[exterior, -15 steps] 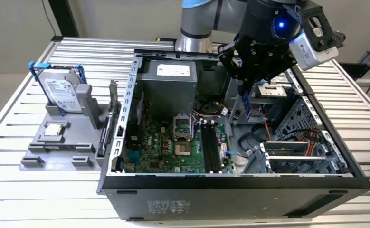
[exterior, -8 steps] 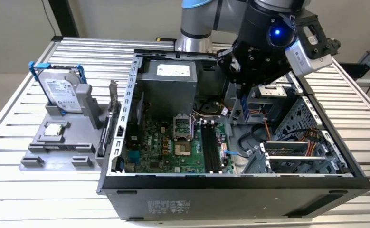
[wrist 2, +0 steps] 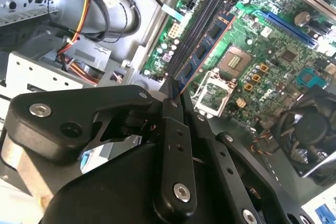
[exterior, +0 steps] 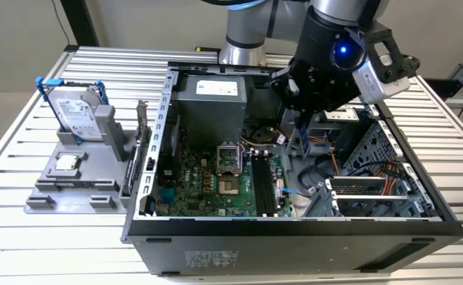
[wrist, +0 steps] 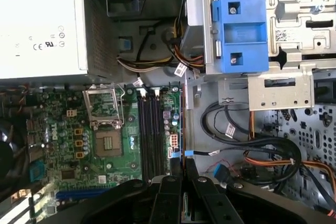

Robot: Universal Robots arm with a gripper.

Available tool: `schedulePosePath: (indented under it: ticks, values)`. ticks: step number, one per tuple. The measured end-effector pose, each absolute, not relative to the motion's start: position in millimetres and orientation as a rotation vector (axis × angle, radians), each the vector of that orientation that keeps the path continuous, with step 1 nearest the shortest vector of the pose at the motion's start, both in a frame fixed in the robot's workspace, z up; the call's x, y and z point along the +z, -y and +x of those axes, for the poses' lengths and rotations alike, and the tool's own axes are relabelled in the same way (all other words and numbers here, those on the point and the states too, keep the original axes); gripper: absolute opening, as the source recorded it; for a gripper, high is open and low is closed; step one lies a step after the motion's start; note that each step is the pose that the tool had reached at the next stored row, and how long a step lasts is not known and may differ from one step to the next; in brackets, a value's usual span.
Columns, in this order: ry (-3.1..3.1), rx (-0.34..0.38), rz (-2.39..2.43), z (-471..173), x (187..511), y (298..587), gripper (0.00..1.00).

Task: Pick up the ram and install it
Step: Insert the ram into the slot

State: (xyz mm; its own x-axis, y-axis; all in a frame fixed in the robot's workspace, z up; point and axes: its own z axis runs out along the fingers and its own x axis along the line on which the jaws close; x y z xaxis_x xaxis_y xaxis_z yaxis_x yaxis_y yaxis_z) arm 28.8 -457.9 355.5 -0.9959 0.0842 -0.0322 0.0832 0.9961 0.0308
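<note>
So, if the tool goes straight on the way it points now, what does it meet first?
Most likely the ram held in the tool would touch first, on or just beside the black memory slots; depth is unclear.

An open computer case (exterior: 295, 240) lies on a slatted table (exterior: 25, 243), green motherboard (exterior: 203, 184) and power supply (exterior: 211, 107) exposed; beside it a grey holder (exterior: 72, 196) carries an upright hard drive (exterior: 79, 116) and a processor chip (exterior: 69, 161).

the claw (exterior: 301, 111) holds the ram (exterior: 300, 139) upright inside the open computer case (exterior: 295, 230), near the motherboard (exterior: 207, 187).
</note>
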Motion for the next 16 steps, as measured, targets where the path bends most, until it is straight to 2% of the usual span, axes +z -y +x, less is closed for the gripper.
schedulePosePath:
  ticks: [16]
  values:
    - [-3.104, 0.046, 0.127, 28.8, 351.4, 457.8, 0.00]
